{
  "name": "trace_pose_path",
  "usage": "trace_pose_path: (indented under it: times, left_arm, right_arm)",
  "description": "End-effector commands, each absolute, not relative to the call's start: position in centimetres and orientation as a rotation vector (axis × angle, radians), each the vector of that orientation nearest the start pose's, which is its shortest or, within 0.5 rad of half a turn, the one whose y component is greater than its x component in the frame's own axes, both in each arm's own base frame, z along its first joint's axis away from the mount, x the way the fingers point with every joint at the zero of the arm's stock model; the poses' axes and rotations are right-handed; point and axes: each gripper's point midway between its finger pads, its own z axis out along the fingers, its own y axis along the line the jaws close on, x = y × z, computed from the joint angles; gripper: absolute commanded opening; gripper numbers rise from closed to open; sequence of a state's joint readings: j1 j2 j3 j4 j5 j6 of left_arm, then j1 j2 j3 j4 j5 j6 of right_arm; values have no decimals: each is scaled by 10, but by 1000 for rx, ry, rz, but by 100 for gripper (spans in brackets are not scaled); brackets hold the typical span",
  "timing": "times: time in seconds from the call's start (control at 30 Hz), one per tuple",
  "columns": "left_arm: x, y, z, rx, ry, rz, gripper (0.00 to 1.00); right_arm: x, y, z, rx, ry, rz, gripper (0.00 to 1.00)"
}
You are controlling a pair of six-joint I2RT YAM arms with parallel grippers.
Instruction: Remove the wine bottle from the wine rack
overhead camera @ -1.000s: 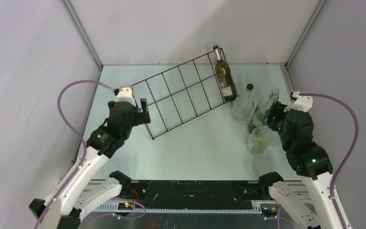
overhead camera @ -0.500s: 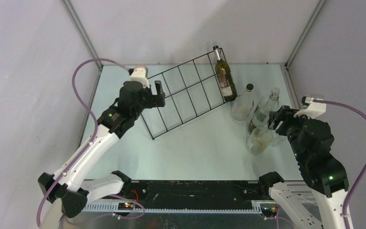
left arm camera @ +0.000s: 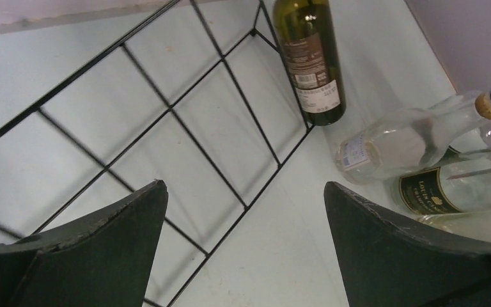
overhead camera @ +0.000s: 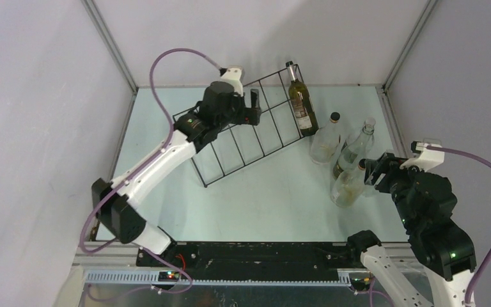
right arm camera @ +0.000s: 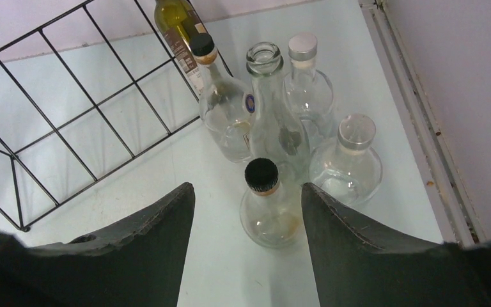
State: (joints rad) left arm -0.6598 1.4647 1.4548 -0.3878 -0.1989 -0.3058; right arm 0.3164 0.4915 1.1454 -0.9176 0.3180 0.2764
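A dark green wine bottle (overhead camera: 300, 100) with a paper label lies in the far right end compartment of the long black wire rack (overhead camera: 230, 137). It also shows in the left wrist view (left arm camera: 308, 57) and the right wrist view (right arm camera: 178, 25). My left gripper (overhead camera: 254, 105) is open and empty, held above the rack's far middle, to the left of the bottle. My right gripper (overhead camera: 372, 169) is open and empty, raised beside the clear bottles at the right. The rack (left arm camera: 166, 109) fills the left wrist view.
Several clear glass bottles (overhead camera: 342, 160) stand clustered right of the rack, among them a round one with a black cap (right arm camera: 265, 204) between my right fingers' line of sight. The side walls and the table's right rail (right arm camera: 415, 121) stand close.
My left arm has swung from the rack's near left end up and right over the rack, toward the wine bottle. My right gripper has drawn back from the clear bottles.
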Motion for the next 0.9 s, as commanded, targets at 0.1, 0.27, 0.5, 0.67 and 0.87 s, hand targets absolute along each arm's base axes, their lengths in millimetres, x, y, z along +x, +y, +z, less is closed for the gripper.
trace_pose_path:
  times: [0.1, 0.27, 0.5, 0.67, 0.87]
  left_arm:
    - [403, -314, 327, 286, 1914, -564, 100]
    - [430, -342, 335, 310, 1886, -596, 100]
    - [461, -382, 323, 330, 1891, -670, 100]
    - [474, -411, 325, 318, 1833, -802, 100]
    - [497, -423, 320, 201, 1737, -865, 100]
  right_arm:
    - [160, 1, 339, 203, 1786, 104, 65]
    - [159, 0, 338, 193, 1791, 97, 65]
    - [159, 3, 340, 195, 1783, 124, 65]
    - [158, 3, 338, 199, 1788, 123, 65]
    - [153, 2, 337, 215, 1785, 136, 66]
